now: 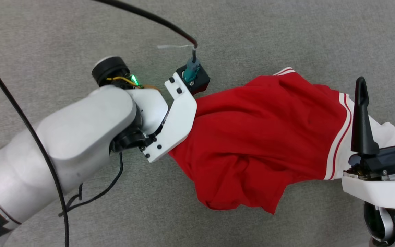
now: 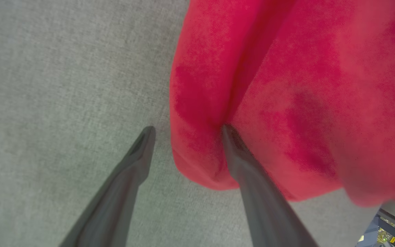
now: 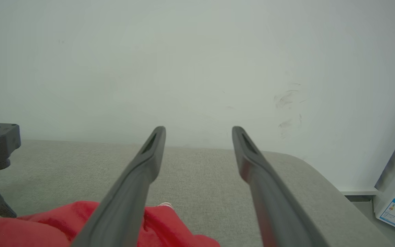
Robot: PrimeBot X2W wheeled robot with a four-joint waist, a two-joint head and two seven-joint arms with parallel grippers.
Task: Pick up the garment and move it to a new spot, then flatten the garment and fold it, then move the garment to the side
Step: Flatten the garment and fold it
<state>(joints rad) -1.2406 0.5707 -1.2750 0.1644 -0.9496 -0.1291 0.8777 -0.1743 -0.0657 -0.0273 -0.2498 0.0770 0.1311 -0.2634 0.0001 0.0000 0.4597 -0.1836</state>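
Head view showed the garment (image 1: 259,137) lying bunched up on the grey cloth top (image 1: 286,31), a little toward 3 o'clock from the middle. It was red, with a white sleeve (image 1: 386,133) and striped trim at its 3 o'clock end.

The right gripper (image 1: 381,77) stood at 3 o'clock, in front of that sleeve. Its two dark fingers pointed to 12 o'clock. They were wide apart and had nothing between them. I could not tell if it touched the shirt.

The left arm (image 1: 81,137) came in from 8 o'clock. Its white wrist plate (image 1: 177,120) sat over the garment's 9 o'clock edge, and a black camera block (image 1: 197,80) sat at the plate's 12 o'clock end.

In the left wrist view, the left gripper (image 2: 187,130) was wide too. One finger (image 2: 129,178) was over the bare grey top at 7 o'clock. The other finger (image 2: 252,178) had its tip pushed into a fold of the red cloth. The shirt's rounded edge lay between the two fingers, not pinched.

In the right wrist view, the right gripper (image 3: 199,130) pointed toward a pale wall (image 3: 183,51), with the red shirt low at 7 o'clock.
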